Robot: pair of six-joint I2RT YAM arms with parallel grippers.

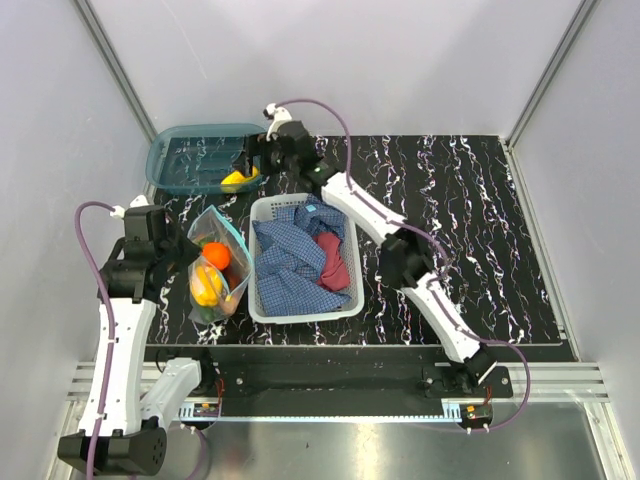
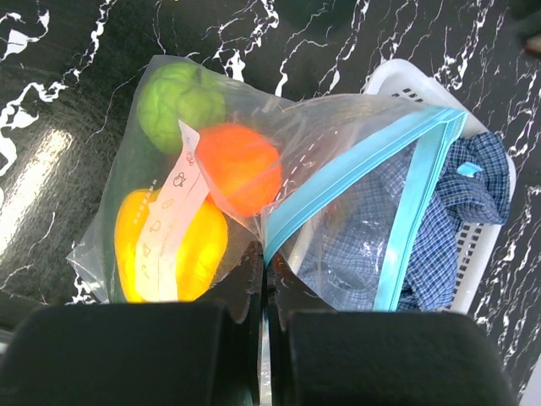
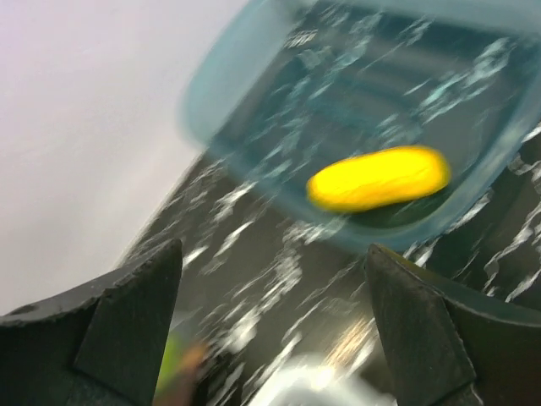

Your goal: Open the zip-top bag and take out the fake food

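At least three pieces of fake food [image 1: 210,272] sit inside the zip-top bag [image 1: 226,232], which is held up over the black marbled table [image 1: 480,220] just left of the white basket [image 1: 300,316]: a lime-green piece [image 2: 177,97], an orange piece [image 2: 241,169] and a rounder yellow piece [image 2: 173,245]. The left gripper [image 2: 264,283] is clamped tight on the bag's plastic close to the teal-blue zip strip [image 2: 355,165]. The mouth looks pulled partway open, though the crinkly film makes that hard to call. One end of the bag leans over the basket rim, and the blue checked cloth [image 2: 482,169] shows through it. A red cloth [image 1: 333,262] lies in the basket too. Way at the back left, the right gripper [image 1: 244,163] hangs at the teal bin [image 1: 155,160] with its jaws spread wide and nothing between them. A long yellow piece [image 3: 379,178] lies in that bin near one wall; the wrist view is pretty blurry there.
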